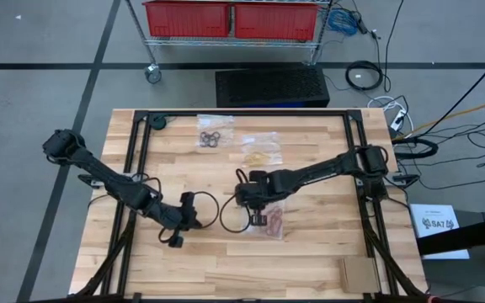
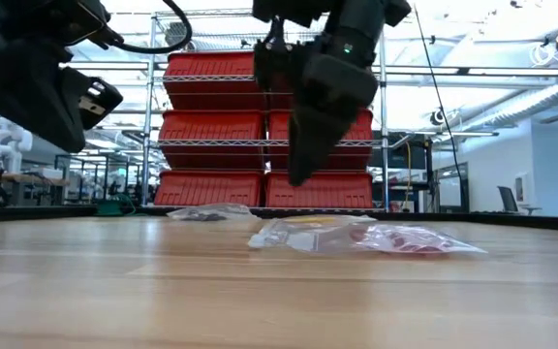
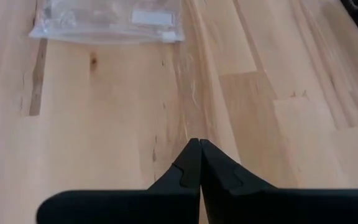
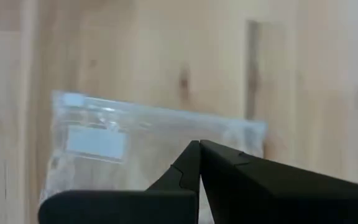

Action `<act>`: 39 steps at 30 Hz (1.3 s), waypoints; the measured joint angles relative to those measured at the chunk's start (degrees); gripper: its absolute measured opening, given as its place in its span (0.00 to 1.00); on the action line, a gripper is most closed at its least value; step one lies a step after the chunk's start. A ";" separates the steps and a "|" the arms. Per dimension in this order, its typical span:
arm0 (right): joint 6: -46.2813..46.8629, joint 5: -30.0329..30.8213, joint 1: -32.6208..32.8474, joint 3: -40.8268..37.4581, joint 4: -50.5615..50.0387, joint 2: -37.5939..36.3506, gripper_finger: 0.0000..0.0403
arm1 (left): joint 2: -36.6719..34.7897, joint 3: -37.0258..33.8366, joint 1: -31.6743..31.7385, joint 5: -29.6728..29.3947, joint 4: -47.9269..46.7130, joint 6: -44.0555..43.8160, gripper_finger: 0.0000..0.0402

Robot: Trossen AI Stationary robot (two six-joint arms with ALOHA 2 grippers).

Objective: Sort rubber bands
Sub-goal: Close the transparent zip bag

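Three clear flat bags lie on the wooden table. One holds black rubber bands, one tan ones, one red ones. My right gripper is shut and points steeply down, raised clear of the table just left of the red bag. In its wrist view the shut tips hang over a clear bag with a white label. No band shows between its fingers. My left gripper hovers shut over bare wood at the near left, its tips slanting down.
A black frame runs around the table's edges. Black cable loops hang by both wrists. A cardboard piece lies at the near right. Bare wood spreads along the near edge. Red bins stand on a shelf beyond the far edge.
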 joint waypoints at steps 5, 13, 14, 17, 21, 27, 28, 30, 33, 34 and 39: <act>-8.23 -0.65 -1.79 -1.51 -1.65 0.88 0.00 | 0.00 0.00 -1.27 -1.98 -1.59 -1.65 0.01; -3.67 -2.20 -5.31 -3.96 -2.35 1.50 0.00 | 0.00 0.00 -1.98 -3.70 -1.54 -2.25 0.01; 0.18 -1.48 -6.00 -3.97 -4.09 1.77 0.00 | 0.00 0.00 -1.98 -3.70 -1.42 -2.24 0.01; 13.38 3.34 -7.98 -4.03 -10.93 2.22 0.00 | 0.00 0.00 -1.98 -3.70 -1.30 -2.54 0.01; 27.53 5.97 -10.27 -4.04 -23.72 2.20 0.00 | 0.00 0.00 -1.98 -3.70 -1.37 -3.06 0.01; 24.15 7.28 -7.79 -4.04 -26.21 0.72 0.00 | 0.00 0.00 -1.98 -3.70 -1.45 -3.11 0.01; 21.49 7.28 -7.05 -4.03 -25.65 -0.02 0.00 | 0.00 0.00 -2.02 -3.70 -1.52 -3.20 0.01; 15.02 7.13 -5.02 -3.96 -24.74 -1.34 0.00 | 0.00 0.00 -2.30 -3.70 -1.62 -3.28 0.01; 7.64 4.82 -1.51 -3.96 -26.03 -2.60 0.00 | 0.00 0.00 -2.93 -3.72 -2.14 -4.03 0.01; 6.39 2.99 -0.40 -3.96 -27.06 -2.98 0.00 | 0.00 0.00 -3.17 -3.80 -2.43 -4.15 0.01; 4.75 -7.01 4.98 -6.70 -26.32 -3.81 0.00 | 0.00 0.00 -4.37 -5.36 -3.78 -5.64 0.01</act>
